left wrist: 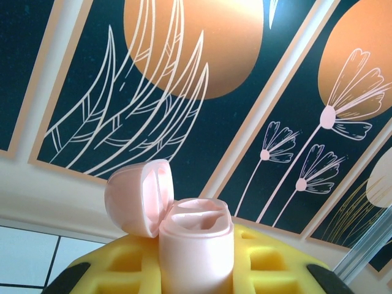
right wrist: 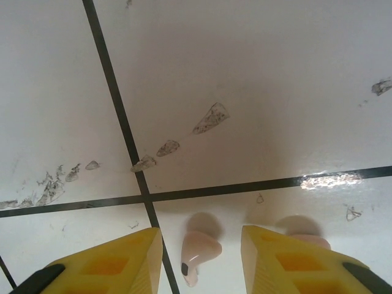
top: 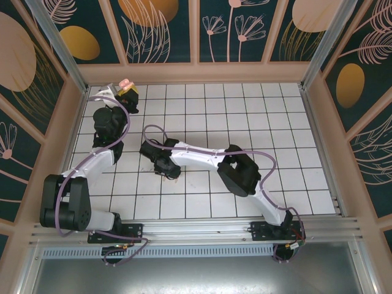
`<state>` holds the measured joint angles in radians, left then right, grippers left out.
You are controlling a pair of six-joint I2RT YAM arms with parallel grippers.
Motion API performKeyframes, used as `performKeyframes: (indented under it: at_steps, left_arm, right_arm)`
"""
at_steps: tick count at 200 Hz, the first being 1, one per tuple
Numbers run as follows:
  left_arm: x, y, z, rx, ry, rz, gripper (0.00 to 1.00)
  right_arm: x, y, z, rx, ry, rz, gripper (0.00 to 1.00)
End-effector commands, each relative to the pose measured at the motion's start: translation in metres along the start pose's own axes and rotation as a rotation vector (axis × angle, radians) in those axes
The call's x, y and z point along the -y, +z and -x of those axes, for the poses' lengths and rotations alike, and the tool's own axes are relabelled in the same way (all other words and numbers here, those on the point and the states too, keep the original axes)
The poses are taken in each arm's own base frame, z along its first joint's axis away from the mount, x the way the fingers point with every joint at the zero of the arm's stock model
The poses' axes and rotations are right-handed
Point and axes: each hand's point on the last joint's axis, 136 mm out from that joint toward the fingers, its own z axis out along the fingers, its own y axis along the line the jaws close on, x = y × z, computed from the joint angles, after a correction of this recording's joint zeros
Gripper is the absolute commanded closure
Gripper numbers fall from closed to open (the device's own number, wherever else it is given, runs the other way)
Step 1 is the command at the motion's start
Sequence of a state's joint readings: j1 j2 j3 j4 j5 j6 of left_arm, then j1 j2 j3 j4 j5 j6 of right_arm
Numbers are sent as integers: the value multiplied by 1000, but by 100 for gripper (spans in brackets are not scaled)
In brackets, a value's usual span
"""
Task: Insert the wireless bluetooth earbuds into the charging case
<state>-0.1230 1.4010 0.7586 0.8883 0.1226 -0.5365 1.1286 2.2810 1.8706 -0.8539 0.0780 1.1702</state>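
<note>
1. Right wrist view: the right gripper (right wrist: pixel 201 242) hangs low over the white tiled table (right wrist: pixel 245 92). Its yellow padded fingers (right wrist: pixel 116 263) are partly open and grip nothing. A small pink stemmed earbud (right wrist: pixel 197 250) lies on its side on the tile in the gap between them.
2. Risk: this bud is tiny and rounded. Closing on it may flick it sideways, or may pinch only the stem so that it twists out.
3. Risk: a second pink earbud (right wrist: pixel 304 228) lies just beside the other finger. That finger could knock it or trap it if the gripper goes lower.
4. Left gripper (top: pixel 127 92) is clamped on the pale pink plastic charging case (left wrist: pixel 196 245), raised near the far-left corner with its hinged lid (left wrist: pixel 138 196) open. The fingers appear to take only the lower body. Pressing a bud in could therefore tilt the case or make it slip, and the lid might swing shut.
5. Hard to make out: the second bud sits mostly behind the finger. The case's sockets are seen from just above the rim, but they look empty. From above, the case is a mere pink speck.
</note>
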Motion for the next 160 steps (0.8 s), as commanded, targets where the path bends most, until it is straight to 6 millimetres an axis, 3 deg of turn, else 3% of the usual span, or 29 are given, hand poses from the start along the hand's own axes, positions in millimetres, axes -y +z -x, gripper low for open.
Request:
performKeyframes:
  at_steps: [1,160]
  left_arm:
    - [4,-1,8,37,-1,-29,100]
    - [2,-4,7,44,-8,-30,100]
  right_arm:
    - [-4,0,-6,-12,5,-14,60]
    - [0,17,-13,-38,-16,-52,64]
